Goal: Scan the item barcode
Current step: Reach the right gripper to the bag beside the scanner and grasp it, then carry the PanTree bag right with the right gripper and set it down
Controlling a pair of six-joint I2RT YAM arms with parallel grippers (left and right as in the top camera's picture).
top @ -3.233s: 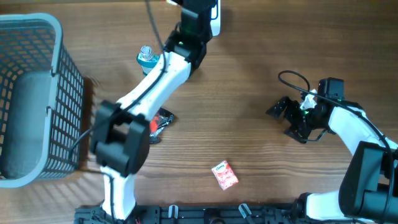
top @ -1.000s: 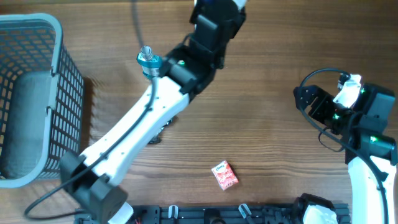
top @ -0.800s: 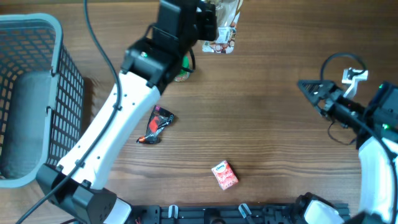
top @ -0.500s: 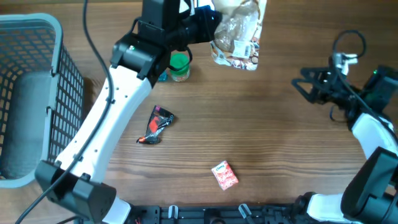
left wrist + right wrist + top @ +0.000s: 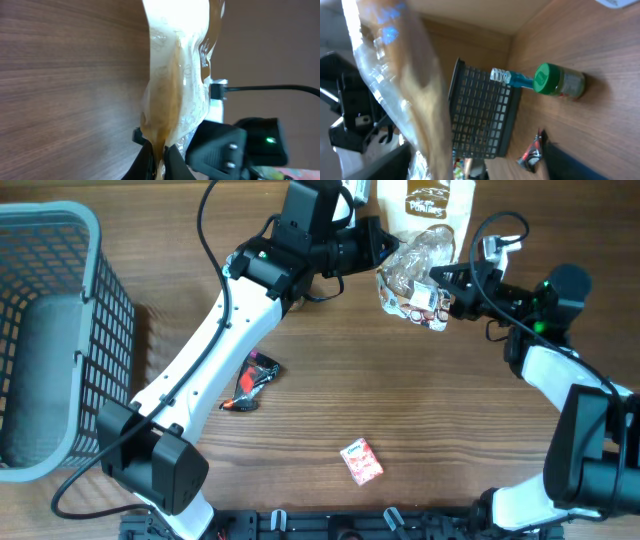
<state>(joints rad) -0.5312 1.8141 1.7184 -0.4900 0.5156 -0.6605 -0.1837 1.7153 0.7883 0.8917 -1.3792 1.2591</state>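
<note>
While the left gripper (image 5: 385, 253) is pinching the clear snack bag (image 5: 415, 270), right gripper (image 5: 452, 286) sitting just beside it at 3 o'clock, spread wide.

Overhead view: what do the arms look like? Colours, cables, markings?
Both have white links and black joint housings. The left arm has a thin black cable looping loosely beside it; the right arm has a black cable arcing over its wrist and a small green light. The left gripper and right gripper are black. No readable markings.
</note>
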